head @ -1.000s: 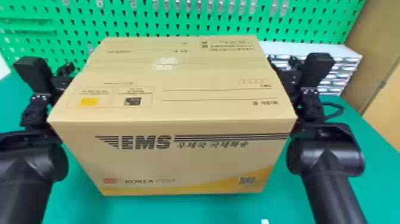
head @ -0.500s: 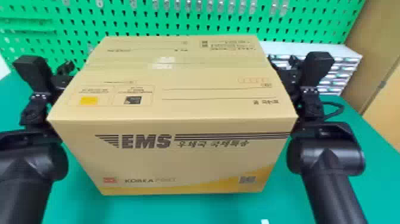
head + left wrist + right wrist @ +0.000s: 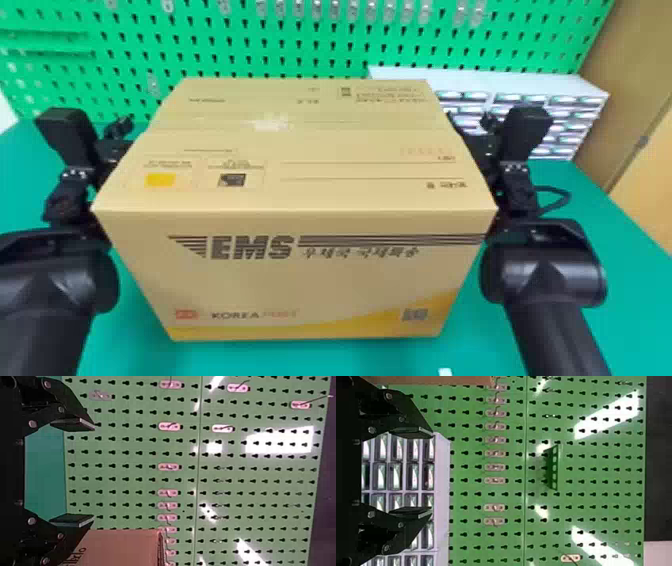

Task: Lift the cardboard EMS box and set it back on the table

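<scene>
Cardboard EMS box (image 3: 310,285) sits upright between the robot's two arms, with its flaps down and green table (image 3: 625,280) around and under it in the head view. I can't tell if its bottom touches the table. Big dark letters and stripes go across its front, with smaller print and a yellow swoosh (image 3: 390,320) low down. Its top has thin lines, tiny words too blurry to read, a yellow square (image 3: 161,180) and a dark square (image 3: 232,180). The left gripper (image 3: 94,472) is by the box's left side, and the right gripper (image 3: 432,472) is by its right side. Both have their fingers spread wide with nothing in between, so any hold must come from the arms pushing inward. I think the box could slip down if one arm pushes too softly. It could tip if one side goes up faster, and its sides could bend in if the arms squash too hard. Farther out, the white rack (image 3: 525,77) stands behind on the right, in front of the green pegboard (image 3: 350,64). If the box swings back, it might bump them.
</scene>
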